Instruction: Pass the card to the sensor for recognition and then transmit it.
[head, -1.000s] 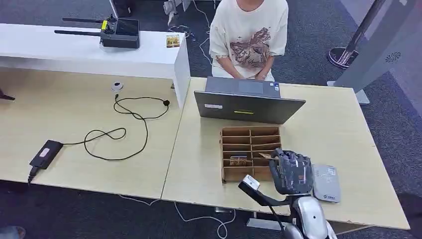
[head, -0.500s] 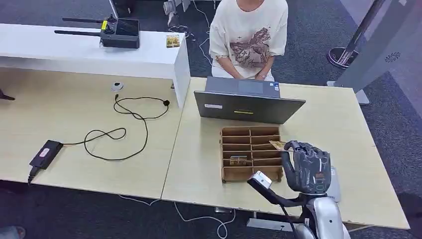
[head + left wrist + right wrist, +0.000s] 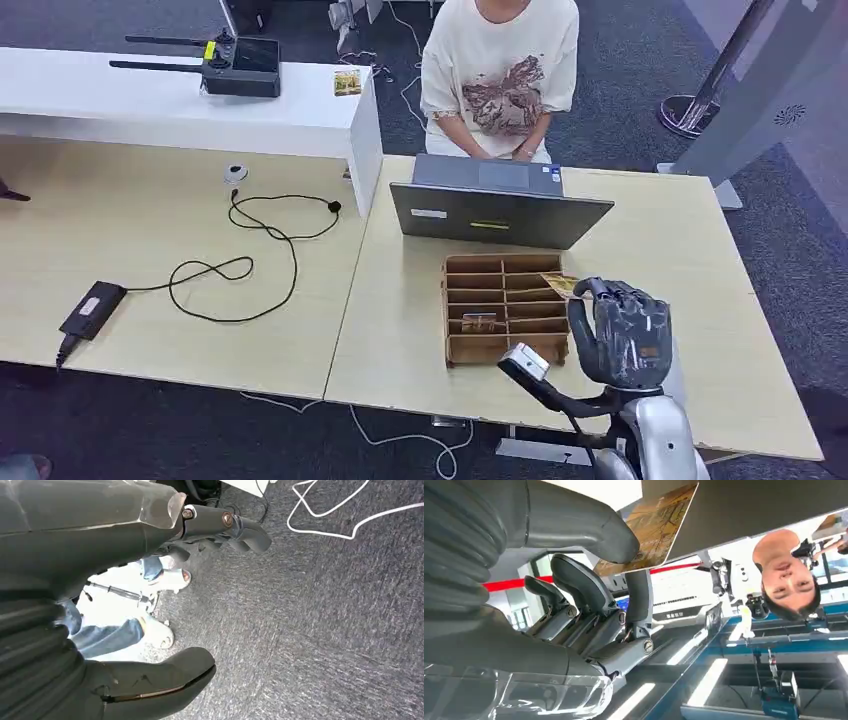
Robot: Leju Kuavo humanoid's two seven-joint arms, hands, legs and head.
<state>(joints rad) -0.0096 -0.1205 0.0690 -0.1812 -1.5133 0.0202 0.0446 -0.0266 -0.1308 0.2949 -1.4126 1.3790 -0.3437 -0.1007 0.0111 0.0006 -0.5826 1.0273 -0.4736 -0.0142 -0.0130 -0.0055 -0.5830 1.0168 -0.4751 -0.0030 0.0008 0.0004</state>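
Note:
My right hand (image 3: 620, 337) hovers above the right part of the desk, just right of the cardboard divider box (image 3: 505, 308). It pinches a yellowish card (image 3: 560, 286) between the thumb and a finger, and the card sticks out toward the box's far right corner. The right wrist view shows the same card (image 3: 658, 521) clamped under the thumb (image 3: 574, 520). The grey card sensor (image 3: 676, 380) lies under the hand, which hides nearly all of it. My left hand (image 3: 75, 570) hangs over the carpet, fingers apart and holding nothing.
Another card (image 3: 479, 322) lies in a near compartment of the box. An open laptop (image 3: 497, 212) stands behind the box, and a person (image 3: 500, 75) sits at it. Cables (image 3: 250, 260) and a power brick (image 3: 92, 308) lie on the left desk.
My right hand rose from the box's right edge with the card and shifted right over the sensor. Over the last half second it only edged slightly farther away.

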